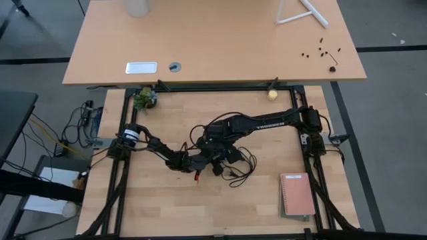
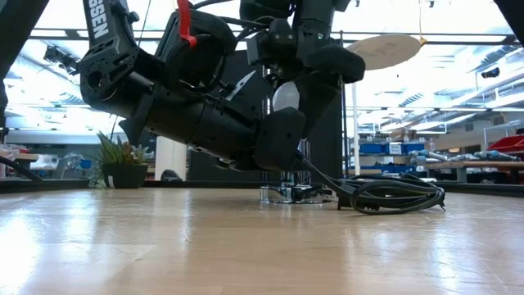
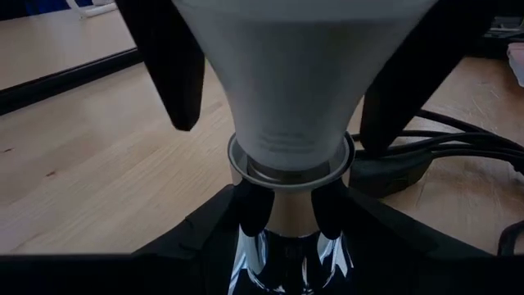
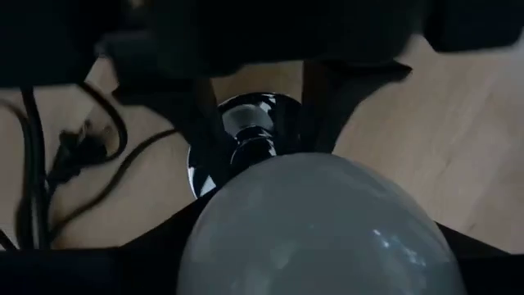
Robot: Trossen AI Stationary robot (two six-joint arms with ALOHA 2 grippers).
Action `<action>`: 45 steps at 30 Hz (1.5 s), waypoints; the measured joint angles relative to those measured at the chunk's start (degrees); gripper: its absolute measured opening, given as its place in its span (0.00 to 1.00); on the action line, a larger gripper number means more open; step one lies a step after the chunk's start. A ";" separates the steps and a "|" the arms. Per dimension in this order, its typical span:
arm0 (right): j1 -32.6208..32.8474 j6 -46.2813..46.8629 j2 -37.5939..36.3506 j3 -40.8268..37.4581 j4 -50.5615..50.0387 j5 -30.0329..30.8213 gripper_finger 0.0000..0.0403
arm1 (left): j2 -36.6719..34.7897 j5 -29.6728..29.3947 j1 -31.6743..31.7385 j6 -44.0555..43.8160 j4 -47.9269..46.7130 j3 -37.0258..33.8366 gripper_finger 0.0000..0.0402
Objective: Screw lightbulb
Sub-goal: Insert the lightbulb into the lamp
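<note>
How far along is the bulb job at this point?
Done: the lightbulb stands upright with its base in the socket. In hand: the left end effector clamps the socket's chrome stem, and the right end effector sits around the bulb's globe. Left: how deep the thread sits is hidden, so more turning may remain, then letting go.

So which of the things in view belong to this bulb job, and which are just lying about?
In the job:
- lightbulb, seated in the socket, right tool around its globe
- socket, chrome, left tool at its stem
- black cord, coiled beside the socket

Lying about:
- small potted plant
- yellowish ball
- pink notebook
- scattered dark bits on the far desk
</note>
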 joint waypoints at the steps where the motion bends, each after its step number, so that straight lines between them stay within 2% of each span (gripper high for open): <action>1: -0.01 2.43 0.01 0.00 -0.01 0.02 0.60 | 0.00 0.00 0.00 -0.20 -0.02 0.00 0.50; 10: -0.61 32.89 0.07 0.00 0.17 0.20 0.68 | 0.00 0.08 -0.02 -3.22 -0.04 0.00 0.50; 17: -0.64 47.75 0.07 -0.02 0.02 0.31 0.64 | 0.00 0.10 0.00 -3.96 -0.04 0.00 0.50; 25: -0.76 65.50 0.09 -0.02 0.51 0.38 0.70 | 0.00 0.09 -0.02 -4.39 -0.04 0.00 0.50; 29: -0.76 65.82 0.09 -0.04 1.51 1.52 0.69 | 0.00 0.04 -0.02 -4.65 0.00 0.00 0.50; 34: -0.66 55.89 0.09 -0.07 1.55 1.78 0.74 | 0.00 -0.03 -0.02 -4.74 -0.28 0.00 0.50; 38: -1.04 52.53 -0.04 -0.11 1.36 0.89 0.79 | 0.00 -0.24 -0.02 -4.59 -1.05 0.00 0.50; 45: -1.66 44.66 -0.12 -0.11 1.30 -5.02 0.92 | 0.00 -0.20 -0.02 -3.96 -1.30 0.00 0.50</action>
